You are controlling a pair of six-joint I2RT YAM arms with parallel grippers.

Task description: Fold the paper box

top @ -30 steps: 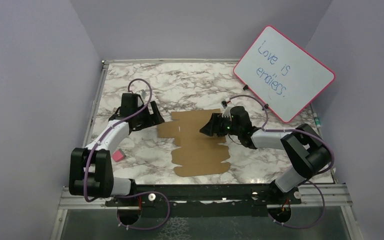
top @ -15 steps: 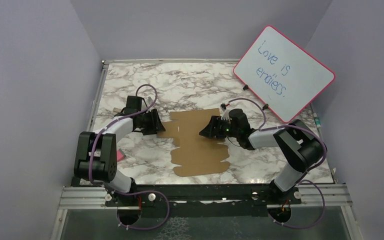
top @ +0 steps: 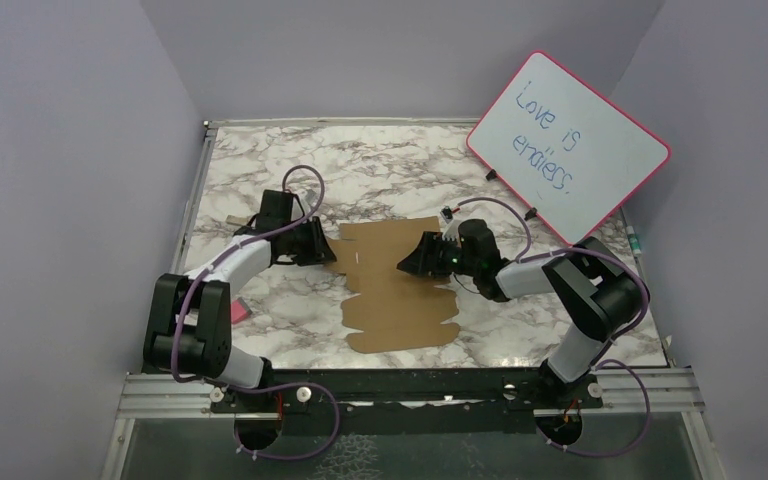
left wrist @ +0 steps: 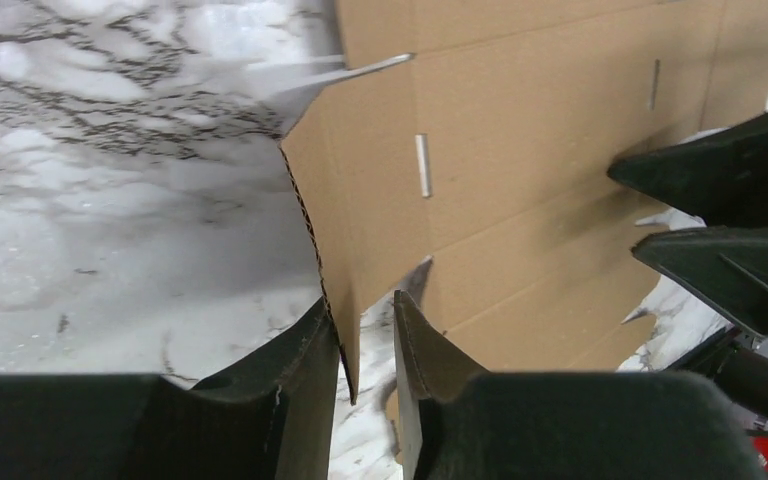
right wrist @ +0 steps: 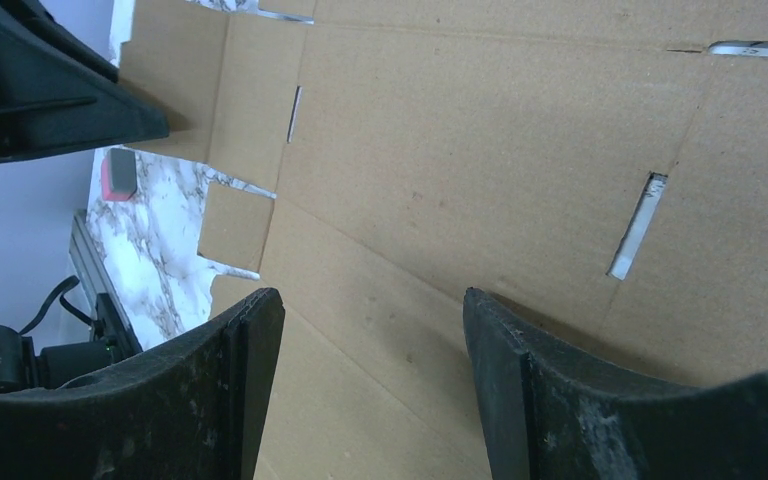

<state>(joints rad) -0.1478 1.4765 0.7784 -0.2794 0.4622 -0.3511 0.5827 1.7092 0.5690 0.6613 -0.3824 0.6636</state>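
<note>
The paper box point(top: 400, 295) lies flat in the middle of the marble table as a brown die-cut sheet with flaps and slots. My left gripper point(top: 322, 248) is low at its left flap. In the left wrist view the raised flap edge point(left wrist: 335, 250) stands between the narrow jaws of this gripper point(left wrist: 360, 305), against the left finger, with a gap to the right one. My right gripper point(top: 408, 263) rests open over the sheet's upper right part. Only bare cardboard point(right wrist: 460, 130) shows between the spread fingers of this gripper point(right wrist: 372, 300).
A pink-framed whiteboard point(top: 568, 145) leans at the back right. A pink eraser point(top: 237, 311) lies by the left arm, and a tiny tan scrap point(top: 230, 220) lies near the left edge. The right gripper's black fingers point(left wrist: 720, 210) face the left ones across the sheet.
My left gripper has moved right to the sheet's left flap and narrowed its jaws around the flap's edge. The right gripper has barely moved.
</note>
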